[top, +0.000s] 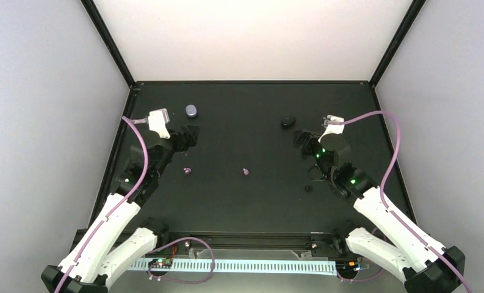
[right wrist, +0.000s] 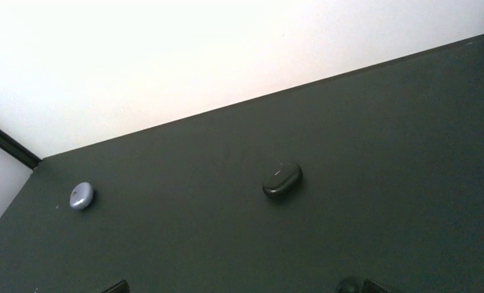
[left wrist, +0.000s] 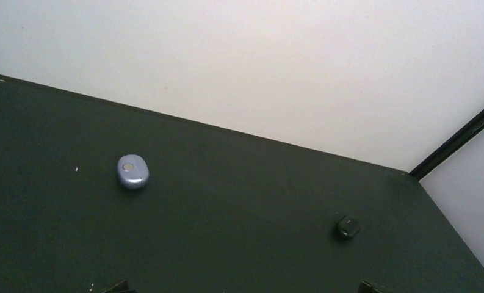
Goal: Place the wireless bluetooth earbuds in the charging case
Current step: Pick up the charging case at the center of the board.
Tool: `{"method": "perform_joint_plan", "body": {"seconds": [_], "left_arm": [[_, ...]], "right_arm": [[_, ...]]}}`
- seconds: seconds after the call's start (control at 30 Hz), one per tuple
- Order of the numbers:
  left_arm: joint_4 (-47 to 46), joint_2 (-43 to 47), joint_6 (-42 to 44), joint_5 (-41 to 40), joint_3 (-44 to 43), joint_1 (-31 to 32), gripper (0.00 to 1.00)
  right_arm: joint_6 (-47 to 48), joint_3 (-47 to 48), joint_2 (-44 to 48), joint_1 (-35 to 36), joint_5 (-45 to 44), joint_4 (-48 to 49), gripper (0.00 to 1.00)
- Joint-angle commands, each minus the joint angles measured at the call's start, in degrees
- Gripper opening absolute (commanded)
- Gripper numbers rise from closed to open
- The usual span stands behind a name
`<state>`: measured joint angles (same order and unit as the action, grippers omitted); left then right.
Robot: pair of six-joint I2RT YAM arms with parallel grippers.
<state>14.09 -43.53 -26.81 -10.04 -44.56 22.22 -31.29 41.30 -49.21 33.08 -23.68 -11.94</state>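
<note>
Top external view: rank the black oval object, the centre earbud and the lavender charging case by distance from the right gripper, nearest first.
From the right gripper:
1. black oval object: just beyond the fingers, slightly to the left.
2. centre earbud: mid-table, closer to the arm bases.
3. charging case: far across on the left arm's side, toward the back.

Black worktop (top: pixel 251 207): lavender charging case (top: pixel 191 110) and black oval object (top: pixel 288 122) toward the far edge; nearer, left earbud (top: pixel 187 171) and centre earbud (top: pixel 246 171), well apart.
</note>
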Motion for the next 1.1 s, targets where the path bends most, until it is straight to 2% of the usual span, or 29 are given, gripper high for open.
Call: {"method": "perform_joint_plan", "body": {"seconds": [0.0,0.2,0.4,0.57,0.73,0.83,1.07], "left_arm": [[-0.36,2.21,2.19,0.32,-1.62,0.20,0.99],[0.16,3.27,3.83,1.08,-1.03,0.19,0.99],[-1.81,4.79,7.06,9.72,-0.76,0.19,0.99],[-4.04,5.97,6.89,11.06,0.48,0.19,0.99],[-4.86,6.38,6.63,13.28,0.51,0.20,0.99],[-5.11,7.23,6.72,13.60,0.78,0.70,0.99],[-5.11,8.09,7.55,13.21,0.59,2.11,0.99]], "right_arm": [[4.08,-0.70,1.10,0.15,2.93,1.85,1.00],[5.47,1.03,0.47,0.14,7.89,3.28,1.00],[-0.52,9.75,-13.46,-0.37,4.77,1.56,0.99],[-5.72,13.54,-24.42,-4.06,8.58,6.98,0.99],[-8.75,19.98,-38.88,-9.33,10.28,8.23,0.96],[-11.85,23.80,-47.30,-13.63,14.52,7.48,0.93],[-9.53,35.07,-61.41,-16.67,12.80,1.57,0.90]]}}
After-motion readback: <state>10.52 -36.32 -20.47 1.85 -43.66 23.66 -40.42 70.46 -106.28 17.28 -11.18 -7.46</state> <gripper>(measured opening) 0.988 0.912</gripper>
